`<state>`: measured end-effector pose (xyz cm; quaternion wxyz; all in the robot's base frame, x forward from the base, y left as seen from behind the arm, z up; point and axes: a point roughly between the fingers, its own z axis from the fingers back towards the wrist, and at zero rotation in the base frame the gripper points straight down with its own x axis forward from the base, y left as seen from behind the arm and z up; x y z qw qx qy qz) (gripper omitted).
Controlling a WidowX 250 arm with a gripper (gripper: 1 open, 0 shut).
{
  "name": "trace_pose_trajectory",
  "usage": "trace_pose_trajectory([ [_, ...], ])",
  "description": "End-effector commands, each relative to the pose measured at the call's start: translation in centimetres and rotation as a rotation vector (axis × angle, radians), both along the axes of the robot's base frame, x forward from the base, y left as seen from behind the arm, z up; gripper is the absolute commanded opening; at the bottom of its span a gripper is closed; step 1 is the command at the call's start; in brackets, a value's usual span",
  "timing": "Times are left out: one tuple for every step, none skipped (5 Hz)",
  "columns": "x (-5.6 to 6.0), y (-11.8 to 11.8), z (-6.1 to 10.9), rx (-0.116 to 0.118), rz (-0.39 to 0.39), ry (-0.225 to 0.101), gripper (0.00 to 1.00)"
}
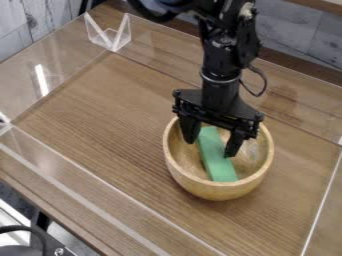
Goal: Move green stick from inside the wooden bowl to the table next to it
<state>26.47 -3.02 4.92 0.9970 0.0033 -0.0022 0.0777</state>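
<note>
One container: I see the wooden bowl [218, 158] on the table [107, 110], right of centre.
Contents: the green stick [215, 157] lies slanted inside it.
Gripper: my gripper [213, 137] points down into the bowl, jaws spread wide astride the stick, grasping nothing.

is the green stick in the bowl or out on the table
In the bowl: the flat green stick lies inside the round wooden bowl, between the open gripper's fingers.
</note>
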Motion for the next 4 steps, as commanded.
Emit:
trace_pose_trajectory([
  [0.81,-0.07,0.86,-0.001,0.005,-0.039,1.00],
  [0.92,-0.04,0.90,0.000,0.007,-0.042,1.00],
  [1.01,-0.01,0.93,0.000,0.008,-0.044,1.00],
  [1.09,0.01,0.96,0.001,0.010,-0.047,1.00],
])
